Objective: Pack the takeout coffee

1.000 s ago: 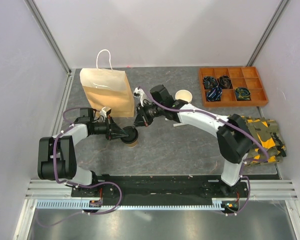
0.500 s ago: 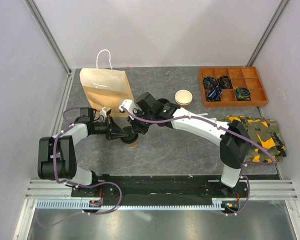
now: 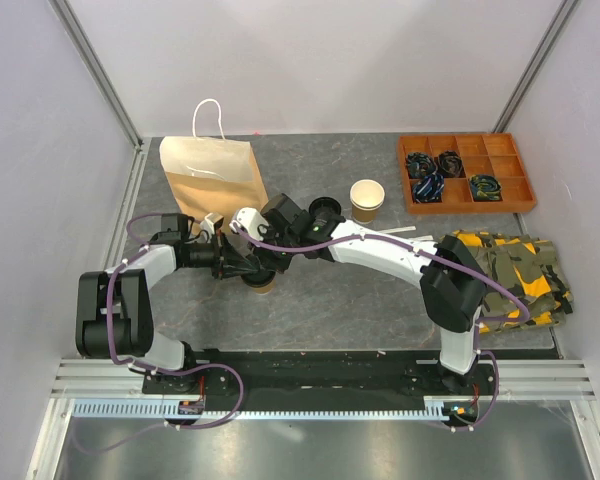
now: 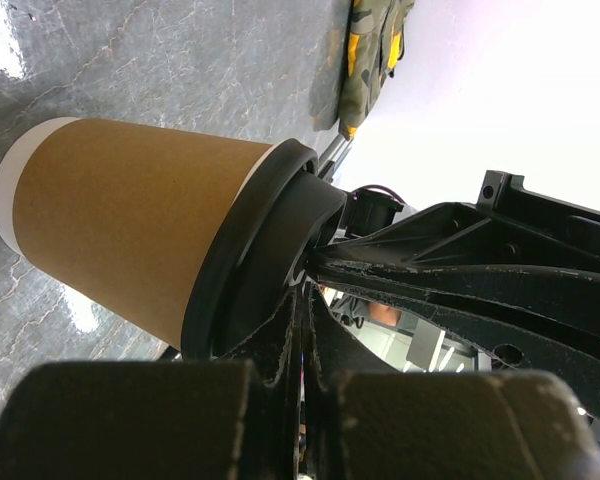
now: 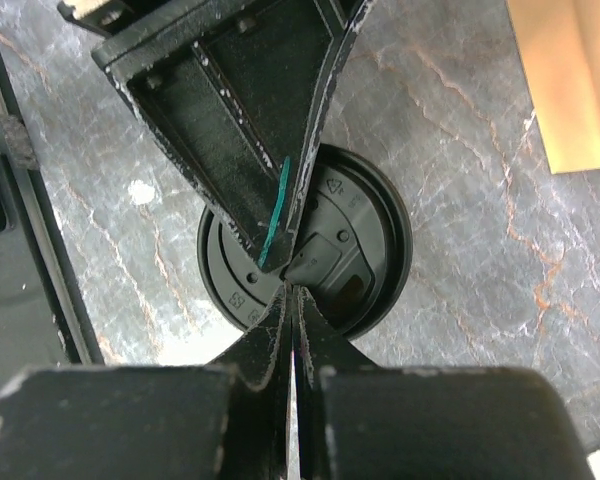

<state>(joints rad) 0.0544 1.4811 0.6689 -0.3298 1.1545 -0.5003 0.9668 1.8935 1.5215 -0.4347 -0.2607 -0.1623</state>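
Observation:
A tan paper cup (image 3: 265, 287) (image 4: 120, 225) stands on the table left of centre, with a black lid (image 4: 255, 255) (image 5: 365, 245) on its rim. My left gripper (image 3: 248, 267) (image 4: 305, 290) is shut, and its tips rest on top of the lid from the left. Coming from the other side, my right gripper (image 3: 267, 263) (image 5: 292, 292) is also shut, its tips meeting the left fingers (image 5: 240, 130) over the middle of the lid. A second cup (image 3: 367, 197) stands open, without a lid, further back and to the right.
A tan paper bag (image 3: 212, 180) (image 5: 570, 80) with white handles lies at the back left, close behind the grippers. An orange compartment tray (image 3: 465, 172) sits at the back right. A camouflage cloth (image 3: 515, 275) (image 4: 375, 45) lies at the right edge.
My right arm has turned and come down a little over the lidded cup, and its tips now meet the left gripper. The left arm and the cup have stayed put.

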